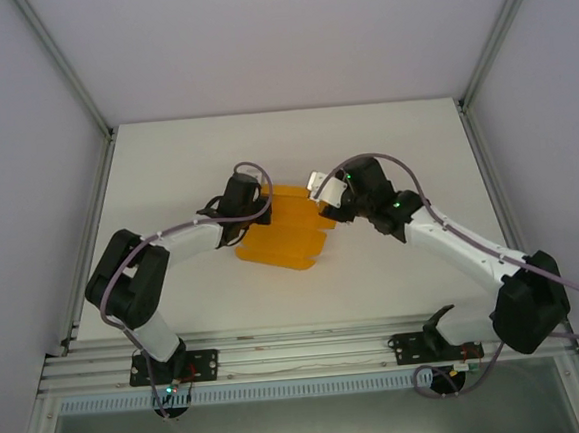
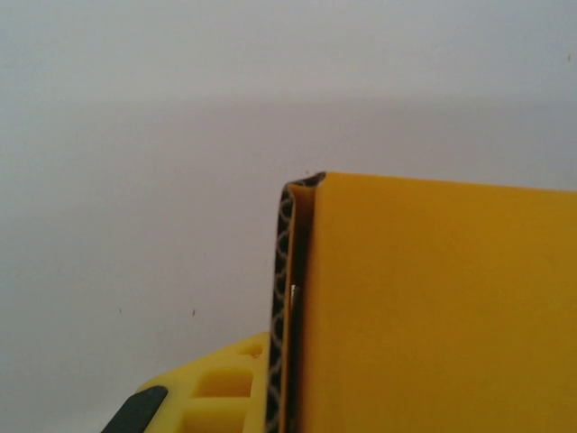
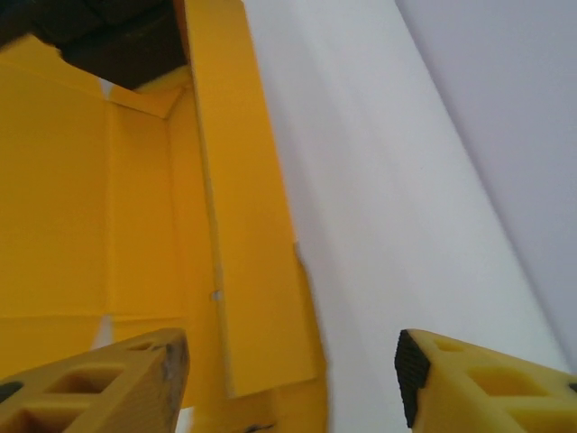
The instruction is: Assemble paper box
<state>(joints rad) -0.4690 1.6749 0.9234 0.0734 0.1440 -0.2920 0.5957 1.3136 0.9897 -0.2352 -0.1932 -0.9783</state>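
Jaws of the left gripper point(image 1: 241, 196) were clamped on the left edge of the paper box point(image 1: 283, 235), mid-tabletop point(image 1: 165, 166) between the arms, while the right gripper point(image 3: 290, 361) jaws stood open and empty, the raised side flap point(image 3: 252, 225) just to their left.

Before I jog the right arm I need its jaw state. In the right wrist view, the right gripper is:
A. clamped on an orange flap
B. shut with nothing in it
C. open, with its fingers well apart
C: the right gripper has its fingers standing wide apart. A flap of the paper box reaches into the gap unclamped, and bare table shows between them.
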